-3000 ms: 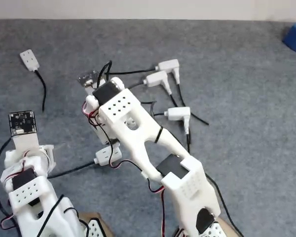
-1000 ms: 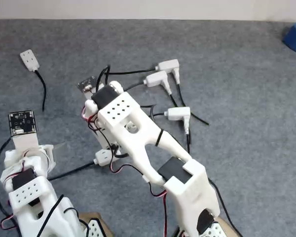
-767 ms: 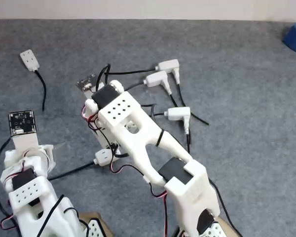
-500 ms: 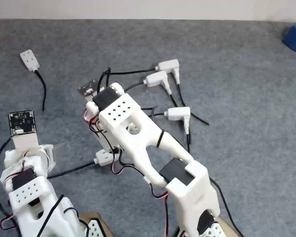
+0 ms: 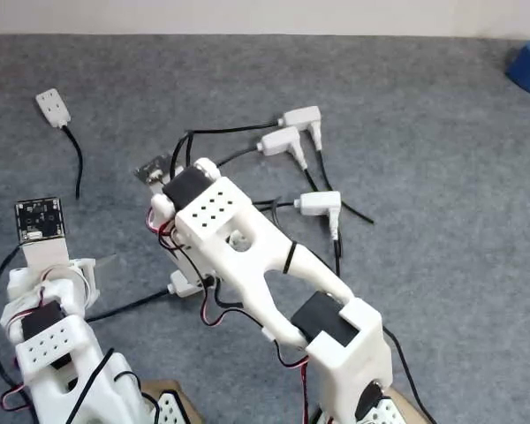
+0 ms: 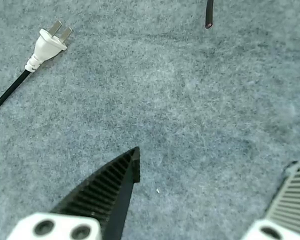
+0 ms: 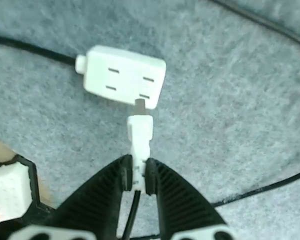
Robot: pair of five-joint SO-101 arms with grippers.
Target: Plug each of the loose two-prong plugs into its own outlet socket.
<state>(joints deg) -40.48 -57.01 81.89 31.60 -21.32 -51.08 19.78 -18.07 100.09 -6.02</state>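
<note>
- Plug (image 7: 140,131): pinched between the closed fingers of the right gripper (image 7: 137,167), centre of the right wrist view. Its prongs point up at the outlet block (image 7: 124,76).
- Prong tips meet the block's near edge. Bare metal shows between plug and block, so I judge this one not seated, insertion just starting at most.
- High view: the same block (image 5: 181,284) peeks out under the right arm, lower centre.
- Second plug (image 6: 46,46): loose on the carpet, upper left of the left wrist view, prongs bare, unplugged.
- Left gripper (image 6: 215,157): spread wide over bare carpet, holding nothing.
- Another outlet block (image 5: 53,106): upper left of the high view, nothing in it.
- Cluster of white cable ends (image 5: 281,141), upper centre: three plugs, each joined into its own outlet block.
- Judgement: three pairings finished; the held plug and the loose one left to do.
</note>
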